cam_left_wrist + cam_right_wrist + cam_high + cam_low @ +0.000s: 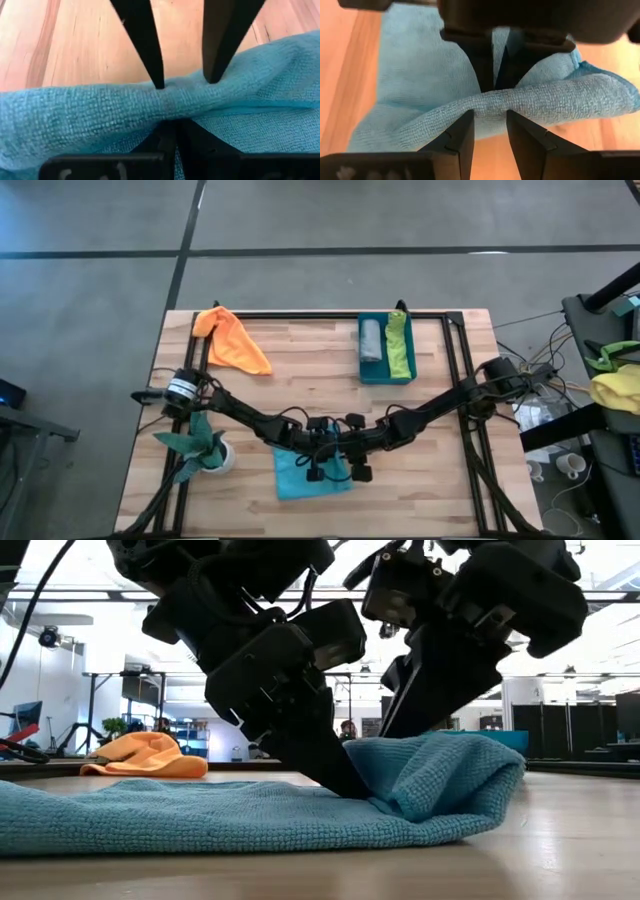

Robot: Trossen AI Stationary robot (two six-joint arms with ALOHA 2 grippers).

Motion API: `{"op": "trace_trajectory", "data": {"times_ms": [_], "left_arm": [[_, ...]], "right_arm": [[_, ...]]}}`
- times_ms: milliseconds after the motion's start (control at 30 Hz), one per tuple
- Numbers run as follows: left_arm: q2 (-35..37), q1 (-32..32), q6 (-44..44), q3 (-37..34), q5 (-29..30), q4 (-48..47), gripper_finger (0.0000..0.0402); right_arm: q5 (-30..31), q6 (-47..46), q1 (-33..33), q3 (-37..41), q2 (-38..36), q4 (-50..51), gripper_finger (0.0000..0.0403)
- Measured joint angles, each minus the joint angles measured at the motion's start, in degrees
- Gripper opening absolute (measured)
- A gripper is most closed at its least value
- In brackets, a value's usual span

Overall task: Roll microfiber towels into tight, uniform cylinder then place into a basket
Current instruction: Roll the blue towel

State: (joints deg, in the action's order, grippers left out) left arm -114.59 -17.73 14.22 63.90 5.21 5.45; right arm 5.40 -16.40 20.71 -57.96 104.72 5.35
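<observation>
Turquoise towel (300, 472): flat on the table (300, 375) at its near edge, well apart from the basket; one edge lifted into a fold; its middle is covered by both grippers in the high view.
Left gripper (169, 131): on the fold of the turquoise towel, fingers pinched together on the cloth; fingertips buried in the fold.
Right gripper (490, 122): facing the left gripper across the same fold, fingers (461, 132) narrowly parted around the raised cloth edge, not yet clamping it.
Basket (386, 377): at the table's far side, holding a grey roll (371, 340) and a lime green roll (400, 345).
Orange towel (232, 340): crumpled at the far edge, left of the basket.
Plant (197, 448): left of the turquoise towel, partly under the left arm.
</observation>
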Motion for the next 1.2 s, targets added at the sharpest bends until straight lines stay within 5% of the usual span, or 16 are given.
{"op": "trace_trajectory", "data": {"times_ms": [667, 1200], "left_arm": [[2.67, 0.02, 0.13, -0.41, 3.50, -4.75, 0.0004], [7.64, -1.16, -1.36, -0.78, 1.73, -15.76, 0.0124]], "right_arm": [[0.64, -0.09, -0.15, -5.94, 5.01, -1.24, 0.0106], [2.12, 1.06, -0.31, -8.31, 7.62, -1.49, 0.0100]]}}
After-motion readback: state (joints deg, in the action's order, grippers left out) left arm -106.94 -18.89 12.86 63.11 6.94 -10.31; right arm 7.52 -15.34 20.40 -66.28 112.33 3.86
